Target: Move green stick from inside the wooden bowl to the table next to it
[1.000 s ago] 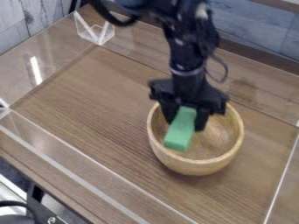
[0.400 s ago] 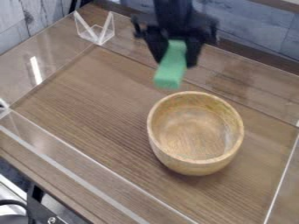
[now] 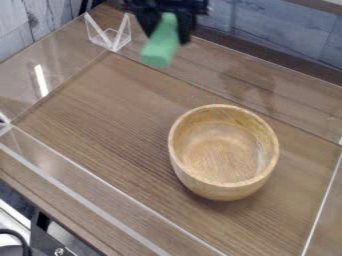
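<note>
Now green stick (image 3: 163, 43) clamped between jaws, aloft

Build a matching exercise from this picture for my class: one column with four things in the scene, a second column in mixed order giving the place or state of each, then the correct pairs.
Column A
1. flat light-green stick
2. round tan wooden bowl
3. black gripper
4. brown wood-grain table

Column B
a. lies flat under everything, edged by low clear walls
b. closed on something at the top of the picture
c. hangs in the air, clear of the tabletop
d. stands with nothing inside it

Pairs: 1-c, 2-d, 3-b, 4-a
</note>
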### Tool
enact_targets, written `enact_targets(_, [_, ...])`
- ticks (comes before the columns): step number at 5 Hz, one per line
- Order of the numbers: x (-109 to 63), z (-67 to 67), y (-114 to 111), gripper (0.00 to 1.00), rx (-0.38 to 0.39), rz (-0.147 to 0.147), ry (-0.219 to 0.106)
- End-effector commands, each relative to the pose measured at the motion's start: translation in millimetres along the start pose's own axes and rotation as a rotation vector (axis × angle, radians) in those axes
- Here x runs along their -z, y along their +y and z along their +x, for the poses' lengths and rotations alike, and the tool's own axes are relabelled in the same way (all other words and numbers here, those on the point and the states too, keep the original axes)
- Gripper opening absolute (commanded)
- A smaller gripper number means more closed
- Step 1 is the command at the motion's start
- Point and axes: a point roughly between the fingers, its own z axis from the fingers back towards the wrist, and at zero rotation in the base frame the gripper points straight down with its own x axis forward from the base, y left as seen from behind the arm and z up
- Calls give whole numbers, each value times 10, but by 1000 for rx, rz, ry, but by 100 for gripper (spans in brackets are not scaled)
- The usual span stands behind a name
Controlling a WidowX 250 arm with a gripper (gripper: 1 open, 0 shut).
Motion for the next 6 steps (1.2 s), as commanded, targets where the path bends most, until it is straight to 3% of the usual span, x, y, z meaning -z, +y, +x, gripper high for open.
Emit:
enact_targets(1, [-21, 178, -55, 0, 126, -26, -49])
enact_targets(2, [33, 247, -102, 0, 215, -53, -46])
enact_targets(4, [105, 232, -138, 0, 255, -53, -43])
enact_targets(6, [63, 353, 124, 0, 304, -55, -42])
